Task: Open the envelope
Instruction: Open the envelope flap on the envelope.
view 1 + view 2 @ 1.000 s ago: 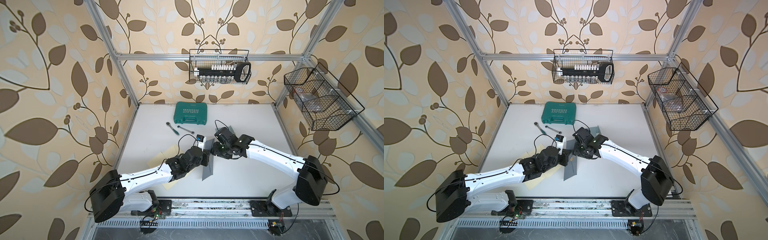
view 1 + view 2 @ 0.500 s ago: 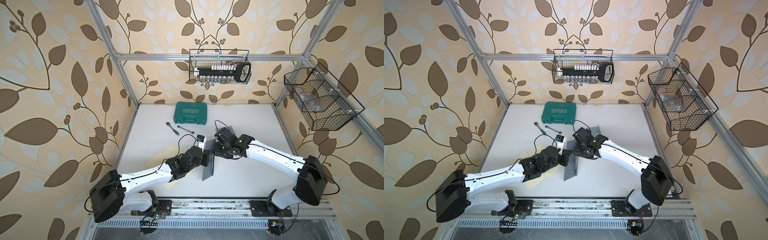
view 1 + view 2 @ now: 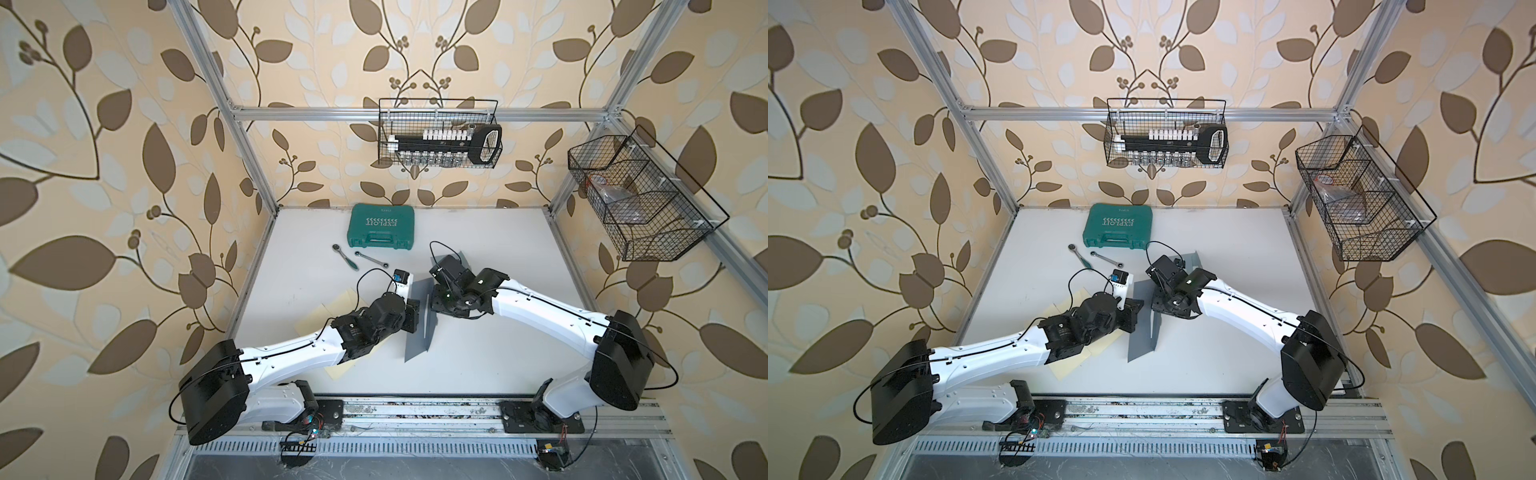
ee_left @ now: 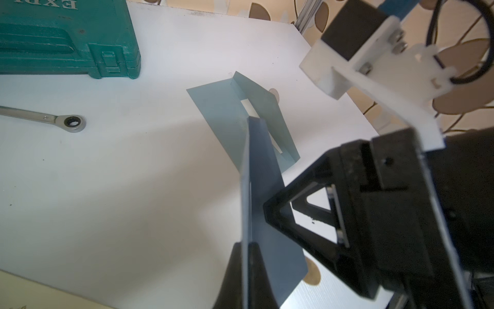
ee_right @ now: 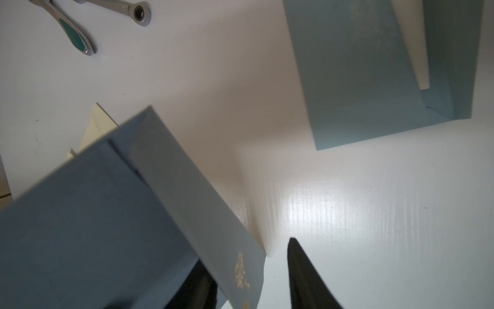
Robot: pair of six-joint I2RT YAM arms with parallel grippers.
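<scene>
A blue-grey envelope (image 3: 419, 328) (image 3: 1143, 336) stands on its edge in mid-table in both top views. My left gripper (image 4: 246, 254) (image 3: 411, 318) is shut on the envelope's (image 4: 267, 187) lower part, pinching the paper flat between both fingers. My right gripper (image 5: 248, 267) (image 3: 432, 300) is open at its top end. The flap (image 5: 213, 214) has lifted off the envelope body (image 5: 80, 214) and lies against one finger (image 5: 197, 283). A clear gap separates it from the other finger (image 5: 302, 273).
A second blue envelope (image 5: 361, 80) (image 4: 227, 112) lies flat with its flap raised behind the right wrist. A green tool case (image 3: 381, 227), a ratchet (image 3: 345, 257) and a spanner (image 3: 372, 258) lie towards the back. Cream sheets (image 3: 332, 307) lie under the left arm. Wire baskets (image 3: 440, 133) (image 3: 640, 199) hang on the walls.
My right gripper has narrowed a little and is still moving to the right at the envelope's top end, where the flap now stands away from the body. The left arm has held still.
</scene>
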